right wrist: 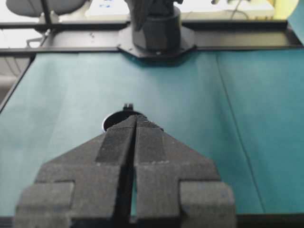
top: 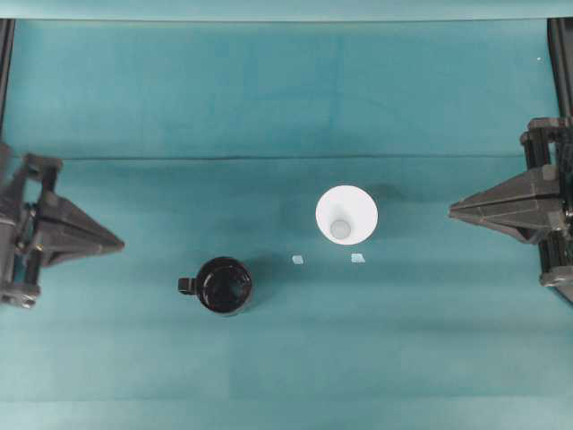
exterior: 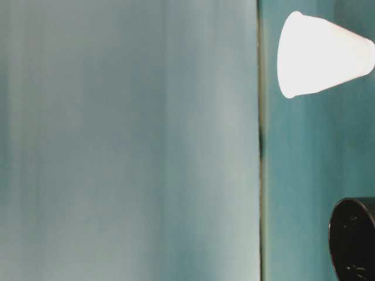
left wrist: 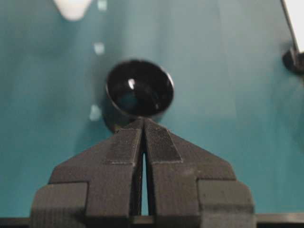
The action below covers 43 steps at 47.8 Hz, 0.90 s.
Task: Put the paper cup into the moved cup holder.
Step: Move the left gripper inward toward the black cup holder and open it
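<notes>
The white paper cup [top: 346, 215] stands upright, mouth up, right of the table's middle. It also shows in the table-level view [exterior: 322, 55] and at the top edge of the left wrist view [left wrist: 72, 7]. The glossy black cup holder [top: 224, 285] stands to the cup's lower left and apart from it, with its tab handle [top: 186, 286] pointing left. It is empty [left wrist: 139, 88], and its edge shows in the table-level view [exterior: 354, 237]. My left gripper [top: 121, 242] is shut and empty, left of the holder [left wrist: 143, 121]. My right gripper [top: 450, 211] is shut and empty, right of the cup [right wrist: 137, 118]. The holder's dark rim [right wrist: 113, 118] peeks out behind its fingertips.
Two small pale tape marks [top: 297, 260] [top: 357, 258] lie on the teal cloth between cup and holder. The other arm's black base [right wrist: 154, 28] stands at the far table edge in the right wrist view. A fold line crosses the cloth [top: 286, 159].
</notes>
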{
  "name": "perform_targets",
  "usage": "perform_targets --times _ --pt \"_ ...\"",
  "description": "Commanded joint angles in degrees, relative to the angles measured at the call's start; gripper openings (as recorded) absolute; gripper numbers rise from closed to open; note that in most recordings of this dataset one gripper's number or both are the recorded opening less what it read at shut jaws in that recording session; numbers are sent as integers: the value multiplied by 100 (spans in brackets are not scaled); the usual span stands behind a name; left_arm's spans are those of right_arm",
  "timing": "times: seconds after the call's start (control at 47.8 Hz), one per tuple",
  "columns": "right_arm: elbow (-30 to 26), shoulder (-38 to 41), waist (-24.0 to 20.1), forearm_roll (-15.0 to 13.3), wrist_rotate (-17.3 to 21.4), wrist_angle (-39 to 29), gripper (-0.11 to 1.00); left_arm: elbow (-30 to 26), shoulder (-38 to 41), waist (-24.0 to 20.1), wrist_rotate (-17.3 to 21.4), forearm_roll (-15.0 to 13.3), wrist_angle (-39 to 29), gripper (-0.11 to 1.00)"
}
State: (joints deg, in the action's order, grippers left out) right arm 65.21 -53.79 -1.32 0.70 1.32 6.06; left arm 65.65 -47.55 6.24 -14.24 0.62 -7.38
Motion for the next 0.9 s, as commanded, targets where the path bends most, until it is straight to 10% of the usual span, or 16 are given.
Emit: perform_targets --times 0.0,0.46,0.878 --pt "-149 53 -18 18 53 -18 -4 -132 246 132 -9 9 0 0" --pt "-149 53 -9 18 62 -246 -4 -519 2426 211 255 26 70 0" --pt "-149 53 0 18 62 -422 -4 -466 2637 211 220 26 272 0"
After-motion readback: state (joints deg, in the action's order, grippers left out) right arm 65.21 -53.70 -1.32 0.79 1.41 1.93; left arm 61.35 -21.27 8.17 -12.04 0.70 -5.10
